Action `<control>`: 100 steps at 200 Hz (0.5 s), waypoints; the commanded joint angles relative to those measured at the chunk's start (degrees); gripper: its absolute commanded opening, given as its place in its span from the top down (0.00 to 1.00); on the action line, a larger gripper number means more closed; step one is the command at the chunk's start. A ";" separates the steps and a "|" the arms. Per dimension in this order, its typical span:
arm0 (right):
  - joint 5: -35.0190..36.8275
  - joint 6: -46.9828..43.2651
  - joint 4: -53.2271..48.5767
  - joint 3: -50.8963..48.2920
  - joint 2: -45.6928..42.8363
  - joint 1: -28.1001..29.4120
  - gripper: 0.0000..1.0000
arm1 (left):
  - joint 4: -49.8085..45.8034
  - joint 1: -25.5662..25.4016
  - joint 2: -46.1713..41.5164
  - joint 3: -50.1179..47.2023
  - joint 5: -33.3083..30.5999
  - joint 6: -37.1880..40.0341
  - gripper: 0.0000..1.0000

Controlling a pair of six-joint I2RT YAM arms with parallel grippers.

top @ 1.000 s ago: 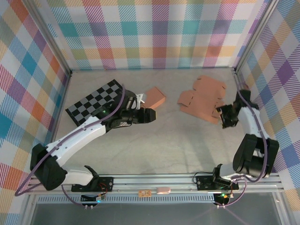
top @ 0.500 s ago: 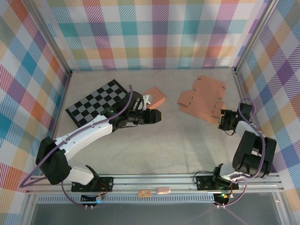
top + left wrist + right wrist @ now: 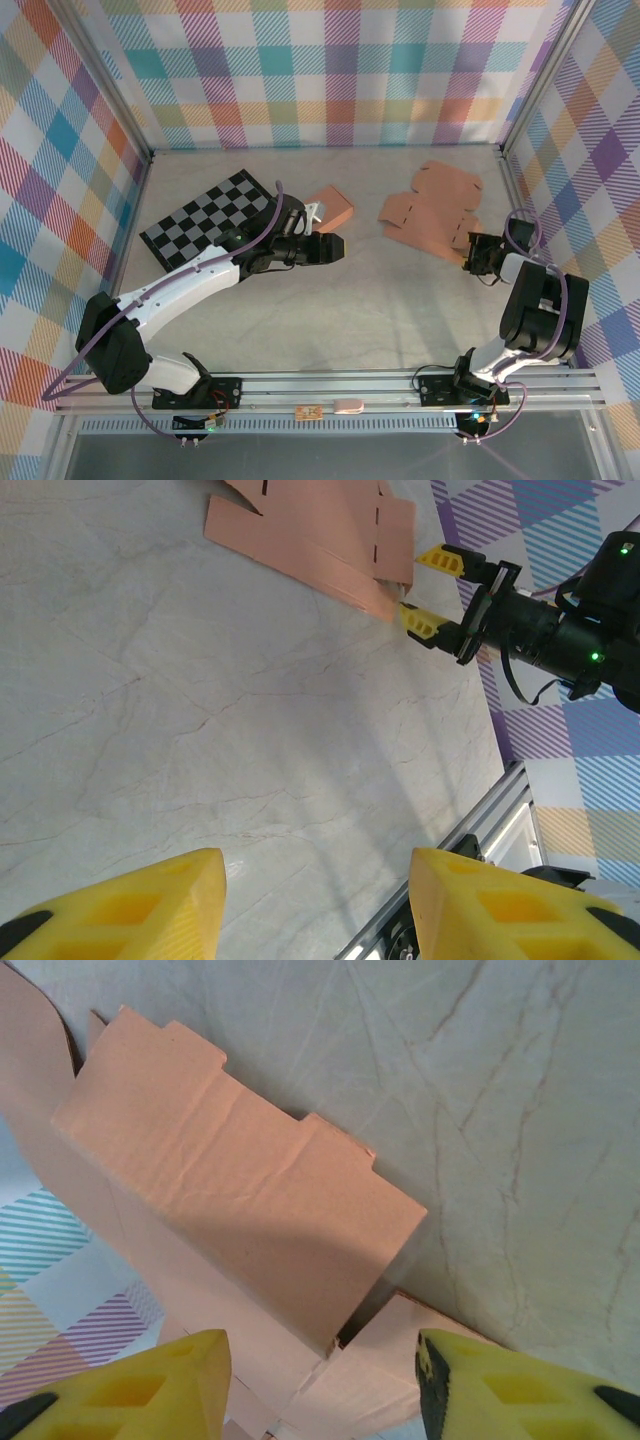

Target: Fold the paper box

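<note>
Right now the right gripper (image 3: 478,258) sits at the near right corner of the flat box blank (image 3: 425,210). Its yellow fingers (image 3: 125,1380) stand apart on either side of a notched flap. The jaws are not pressed onto the cardboard; the flap lies in the gap ahead of them, and whether a tip touches it I cannot tell. In the right wrist view that flap looks lifted a little off the marble-patterned table (image 3: 380,300), with a second flap tucked beneath it.

Further out, the blank lies spread open toward the far right of the table, close to the plaid wall. Its slits and tabs are plain to see and no walls are raised.

The left gripper (image 3: 315,880) hovers near the middle of the table with its jaws apart and nothing between them, well apart from the blank. Just beyond it rests a small folded cardboard piece (image 3: 333,207), and a checkerboard mat (image 3: 205,225) lies to the left.

Judging by this, the folding has barely begun. One corner flap is being approached, and every panel is yet to be creased, stood up and locked together.
</note>
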 commanded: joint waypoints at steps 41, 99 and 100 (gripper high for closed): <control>0.37 0.10 0.71 3.28 3.41 1.90 0.54 | -1.18 -0.04 -2.79 0.40 0.79 1.81 0.49; 3.11 -2.03 -3.10 5.93 3.84 3.43 0.80 | -1.81 0.31 -3.49 0.49 0.38 2.19 0.49; 3.17 -2.06 -3.26 6.02 3.75 3.52 0.81 | -1.83 0.31 -3.54 0.49 0.37 2.23 0.49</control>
